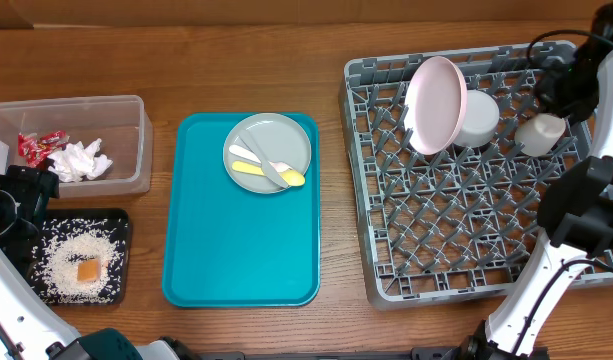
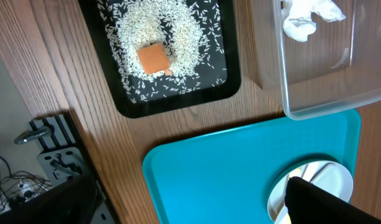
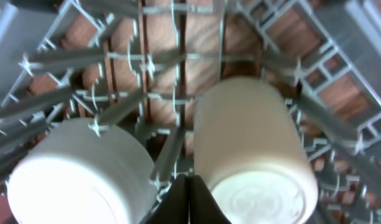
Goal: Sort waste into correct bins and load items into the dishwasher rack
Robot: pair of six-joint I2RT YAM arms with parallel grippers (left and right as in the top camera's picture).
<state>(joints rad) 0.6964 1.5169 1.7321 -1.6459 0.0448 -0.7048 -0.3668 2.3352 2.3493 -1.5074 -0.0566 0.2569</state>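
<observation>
The clear tub (image 1: 126, 120) holds red candy wrappers (image 1: 38, 146) and white tissue (image 1: 81, 160). The black tray (image 1: 118, 225) holds rice (image 1: 66, 255) and an orange cube (image 1: 88, 270). The grey-green plate (image 1: 281, 135) on the teal tray carries the yellow spoon (image 1: 261, 170) and pale fork (image 1: 266, 165). The grey rack (image 1: 466, 220) holds the pink plate (image 1: 436, 105) on edge, the white bowl (image 1: 478, 120) and the white cup (image 1: 542, 133). My right gripper (image 3: 187, 190) is shut and empty, between the bowl (image 3: 72, 174) and cup (image 3: 252, 149). My left gripper (image 1: 21, 200) hovers at the table's left edge.
The teal tray (image 1: 236, 240) lies in the middle of the wooden table. In the left wrist view the black tray (image 2: 125, 99), the tub (image 2: 321, 93) and the teal tray (image 2: 227, 168) sit close together. Robot bases and cables stand at the front edge.
</observation>
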